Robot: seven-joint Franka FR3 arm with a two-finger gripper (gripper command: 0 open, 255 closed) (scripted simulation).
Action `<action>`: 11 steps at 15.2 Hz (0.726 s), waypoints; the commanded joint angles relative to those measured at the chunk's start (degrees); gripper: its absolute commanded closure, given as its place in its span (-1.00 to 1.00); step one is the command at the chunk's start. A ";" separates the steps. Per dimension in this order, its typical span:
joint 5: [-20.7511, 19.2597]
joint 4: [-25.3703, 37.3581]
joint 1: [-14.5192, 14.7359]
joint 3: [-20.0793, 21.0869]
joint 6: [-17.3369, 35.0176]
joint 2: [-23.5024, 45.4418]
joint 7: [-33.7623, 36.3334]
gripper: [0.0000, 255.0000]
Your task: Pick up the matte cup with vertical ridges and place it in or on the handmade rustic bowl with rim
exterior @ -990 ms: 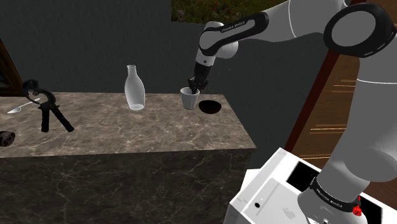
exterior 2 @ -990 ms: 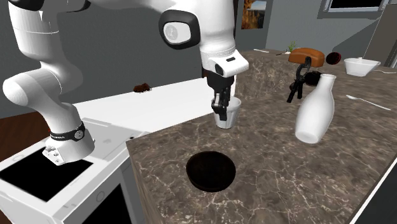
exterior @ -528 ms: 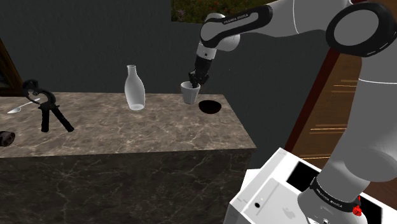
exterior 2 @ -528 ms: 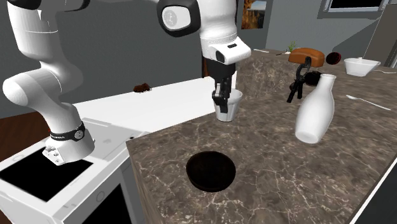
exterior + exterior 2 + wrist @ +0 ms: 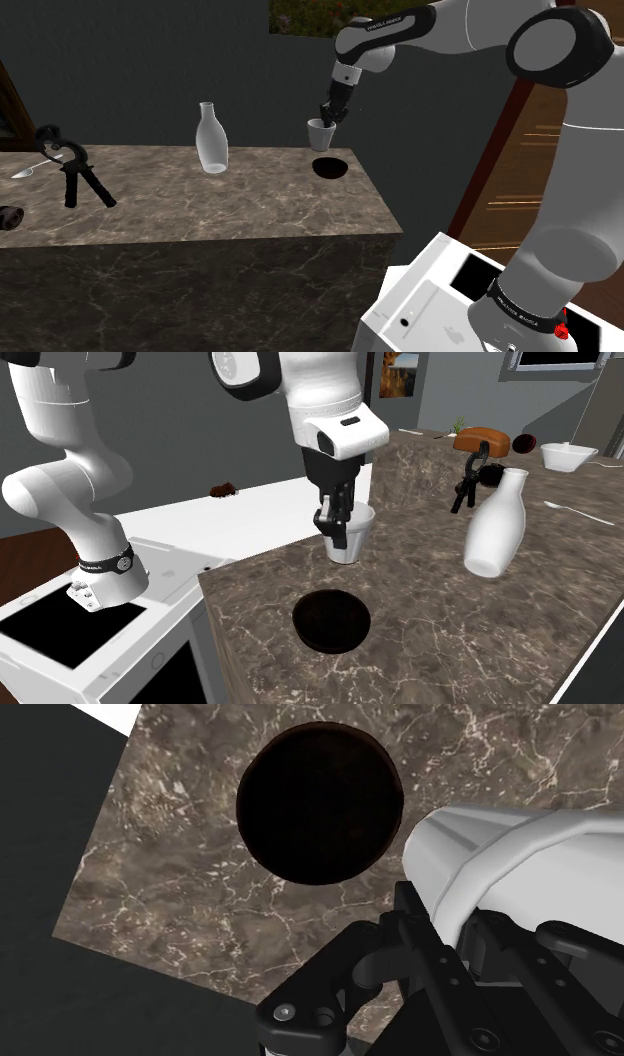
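Cup: a plain white tapered cup (image 5: 353, 538), matte, its ridges too faint to make out. It hangs roughly upright, clear of the dark veined marble counter (image 5: 480, 642), above the corner nearest the stand.

Fingers: the black two-finger gripper (image 5: 336, 524) is clenched on the cup's wall. One finger lies outside the rim and the other seems to be inside.

Bowl: a dark round bowl (image 5: 331, 620), almost black, sits mouth up on the counter close to the edge that faces the white stand (image 5: 450, 300). The cup is near it but off to one side, and the wrist view shows the bowl's mouth (image 5: 320, 804) beside the cup, not under it.

Step in hand: probably the carry across to the bowl, with lowering and release to come.

Risk, grip: a pinch on one wall is thin. A quick swing could make the cup pivot or slide out and drop onto the marble.

Risk, placing: if the cup is let go before it is centred, it could catch the bowl's rim and tip out. This close to the counter's edge, it might roll off.

Risk, depth: coming down too hard could knock the bowl towards the edge.

Around: a white narrow-necked bottle (image 5: 495, 524) stands mid-counter. A black hinged hand tool (image 5: 78, 178), a spoon (image 5: 25, 171), a white square bowl (image 5: 568, 455) and a brown loaf-shaped thing (image 5: 485, 439) sit towards the far end.

In the way: nothing lies between cup and bowl, and all the rest is well apart.
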 commanded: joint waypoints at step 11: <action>1.51 -0.39 -4.17 -2.09 1.61 2.68 -7.29 1.00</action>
